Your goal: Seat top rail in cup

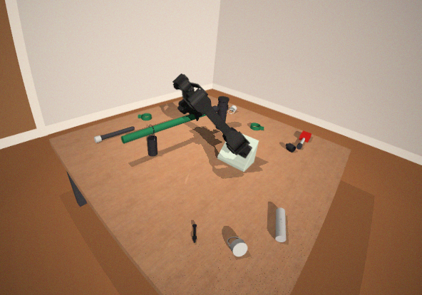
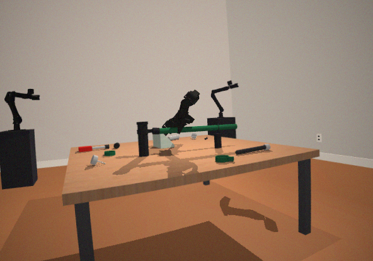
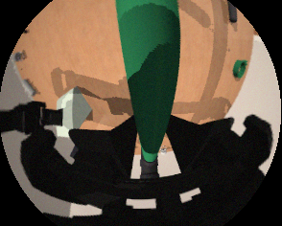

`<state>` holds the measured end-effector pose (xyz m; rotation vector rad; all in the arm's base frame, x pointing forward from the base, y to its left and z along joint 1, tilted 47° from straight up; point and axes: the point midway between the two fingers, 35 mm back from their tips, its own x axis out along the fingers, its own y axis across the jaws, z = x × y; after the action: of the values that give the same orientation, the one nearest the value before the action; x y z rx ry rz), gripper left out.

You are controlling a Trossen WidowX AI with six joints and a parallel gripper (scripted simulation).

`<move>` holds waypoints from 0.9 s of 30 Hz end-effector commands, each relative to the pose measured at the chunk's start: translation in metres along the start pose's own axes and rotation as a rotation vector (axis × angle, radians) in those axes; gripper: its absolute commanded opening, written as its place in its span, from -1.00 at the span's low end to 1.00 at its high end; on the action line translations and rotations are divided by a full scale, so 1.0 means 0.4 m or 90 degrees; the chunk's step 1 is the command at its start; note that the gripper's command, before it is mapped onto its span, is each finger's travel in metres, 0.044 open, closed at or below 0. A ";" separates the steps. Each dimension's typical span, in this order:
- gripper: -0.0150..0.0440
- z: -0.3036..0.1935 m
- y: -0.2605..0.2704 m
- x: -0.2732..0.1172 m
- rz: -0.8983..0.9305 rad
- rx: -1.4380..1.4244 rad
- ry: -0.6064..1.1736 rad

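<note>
The green rail (image 1: 157, 129) (image 2: 201, 128) (image 3: 151, 48) lies nearly level. It passes through the loop on top of the short black post (image 1: 152, 147) (image 2: 217, 141), its free end beyond. Its other end meets the mouth of the dark rail-end cup (image 2: 155, 130) (image 3: 149, 169); how deep it sits inside is hidden. The cup hangs on the band (image 2: 142, 131) high on the big black post (image 1: 223, 110) (image 2: 143, 145), just below the cap. My gripper (image 1: 195, 117) (image 2: 179, 131) (image 3: 150, 116) is shut on the rail near the cup, one finger each side.
A pale green block (image 1: 249, 157) (image 2: 162, 142) stands under the arm. Two green clamps (image 1: 146, 117) (image 1: 256, 126) and a dark rod (image 1: 117, 133) (image 2: 252, 149) lie near the rail. A red-handled tool (image 1: 305, 136) (image 2: 85, 149) and grey tube (image 1: 281, 224) lie farther off.
</note>
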<state>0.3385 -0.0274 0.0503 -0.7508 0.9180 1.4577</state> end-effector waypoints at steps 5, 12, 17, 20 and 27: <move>-0.49 -0.013 0.001 -0.006 -0.002 0.002 0.009; -0.49 -0.015 0.001 -0.007 -0.002 0.002 0.010; -0.49 -0.017 0.001 -0.007 -0.002 0.002 0.010; -0.49 -0.017 0.001 -0.008 -0.002 0.002 0.010; -0.49 -0.003 0.000 -0.001 0.000 -0.001 0.001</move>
<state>0.3383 -0.0288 0.0500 -0.7528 0.9183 1.4576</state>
